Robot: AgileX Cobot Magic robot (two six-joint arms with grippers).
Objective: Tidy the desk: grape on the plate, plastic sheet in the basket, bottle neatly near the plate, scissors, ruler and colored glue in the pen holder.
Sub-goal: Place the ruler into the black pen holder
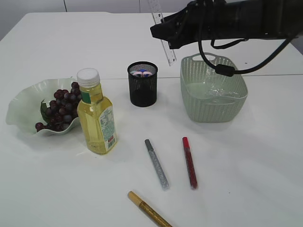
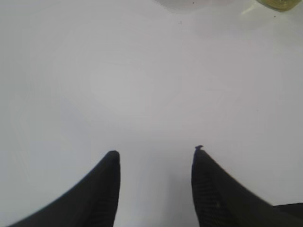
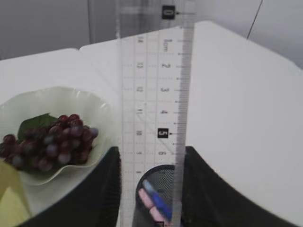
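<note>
Ruler, clamped in our right gripper above the holder, could catch the holder's rim and tip it if we lower off-centre, while our left gripper hangs open, holding nothing.

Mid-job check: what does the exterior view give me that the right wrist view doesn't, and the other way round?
Only the exterior view shows the basket with the clear plastic sheet in it, the whole bottle beside the plate, and three glue pens on the table: silver, red, gold.

Only the right wrist view shows the ruler's printed scale clearly enough to read.

Both show the ruler, the pen holder with something blue and pink inside, and the grapes on the plate.
</note>
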